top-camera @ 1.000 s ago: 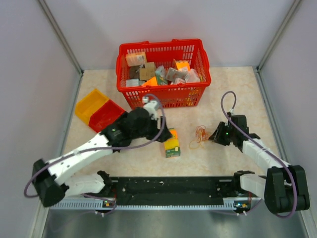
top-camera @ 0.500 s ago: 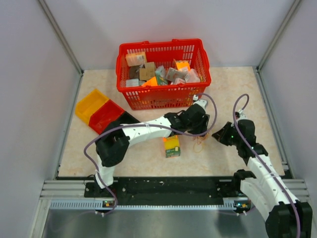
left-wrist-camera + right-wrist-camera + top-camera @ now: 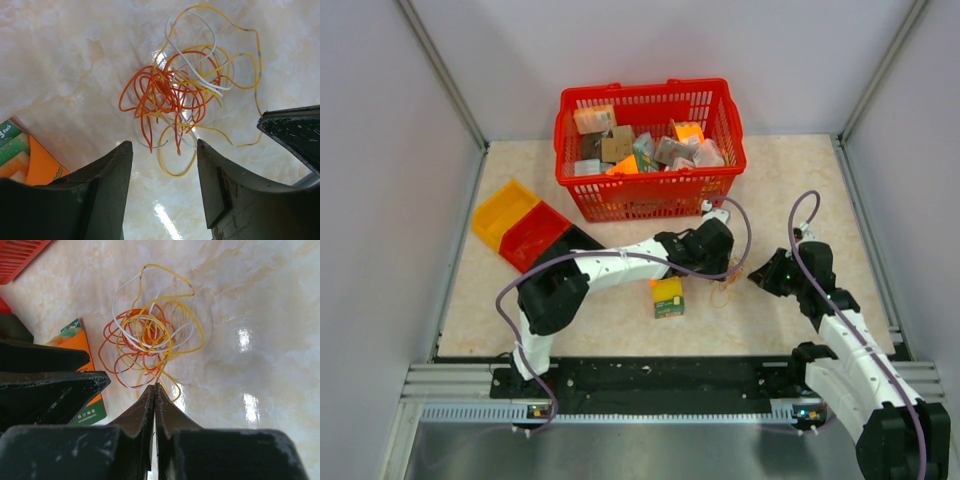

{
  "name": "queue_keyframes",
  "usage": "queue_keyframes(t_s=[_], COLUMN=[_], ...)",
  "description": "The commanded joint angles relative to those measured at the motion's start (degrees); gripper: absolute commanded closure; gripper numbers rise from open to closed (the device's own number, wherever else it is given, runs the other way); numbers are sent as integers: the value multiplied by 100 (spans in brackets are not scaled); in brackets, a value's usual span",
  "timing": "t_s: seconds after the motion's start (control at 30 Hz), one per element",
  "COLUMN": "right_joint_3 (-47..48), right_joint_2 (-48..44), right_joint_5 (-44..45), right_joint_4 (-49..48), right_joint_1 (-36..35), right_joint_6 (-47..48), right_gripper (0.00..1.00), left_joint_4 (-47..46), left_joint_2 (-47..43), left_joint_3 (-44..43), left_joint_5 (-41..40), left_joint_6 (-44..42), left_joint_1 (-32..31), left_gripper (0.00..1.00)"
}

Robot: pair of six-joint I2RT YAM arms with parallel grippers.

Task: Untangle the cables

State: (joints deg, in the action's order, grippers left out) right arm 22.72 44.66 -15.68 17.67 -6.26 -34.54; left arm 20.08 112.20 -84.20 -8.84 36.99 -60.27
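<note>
"Orange, yellow and white cables [image 3: 175,97], all in one knot. Where do they lie?"

"On the bare bench [image 3: 65,60] between the two arms, near the green and orange box [image 3: 667,296]. The red basket [image 3: 650,195] sits farther back."

"Why does the left gripper [image 3: 162,145] hang over them like that?"

"Its fingers stand wide apart with nothing between them, and the near loops of the knot lie just beyond the gap. I'd say it is lined up to come down on the orange loops."

"And the right gripper [image 3: 154,387]?"

"Its fingers are pressed fully together, with the tips at the edge of the knot. A yellow strand runs right up to them. Whether it is pinched there or only passes beneath, I cannot tell."

"Why come in from opposite sides?"

"Most likely so one can hold a strand fast while the other draws a loop away. Wire this thin and springy would drag the whole knot along if only one side had hold of it."

"What could go wrong?"

"The box lies close by the left arm, so a wide sweep might knock it. Also, so fine a strand may slip from the fingers, or the loops may tighten rather than part if the pull goes the wrong way."
</note>
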Motion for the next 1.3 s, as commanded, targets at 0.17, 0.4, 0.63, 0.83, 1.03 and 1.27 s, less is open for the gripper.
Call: queue_keyframes(t_s=[0.17,0.4,0.63,0.83,1.03,1.27], right_joint_3=[22,48,31,22,4,-22], right_joint_2=[69,95,69,77,86,113], right_joint_5=[-23,-102,-172,-198,-225,-181], right_joint_4=[-44,-53,-18,-27,-18,-27], right_joint_1=[-33,-33,-33,-33,-33,-33], right_joint_6=[132,150,167,176,185,203], right_gripper=[100,100,100,100,100,100], left_joint_4=[75,225,76,40,75,268], left_joint_2=[460,434,-5,-76,301,504], left_joint_3=[-333,-474,-141,-114,-228,-465], left_joint_5=[-355,-584,-548,-540,-373,-443], left_joint_6=[-17,-148,-175,-131,-70,-175], left_joint_1=[15,24,42,138,174,174], left_gripper=[51,70,43,50,61,80])
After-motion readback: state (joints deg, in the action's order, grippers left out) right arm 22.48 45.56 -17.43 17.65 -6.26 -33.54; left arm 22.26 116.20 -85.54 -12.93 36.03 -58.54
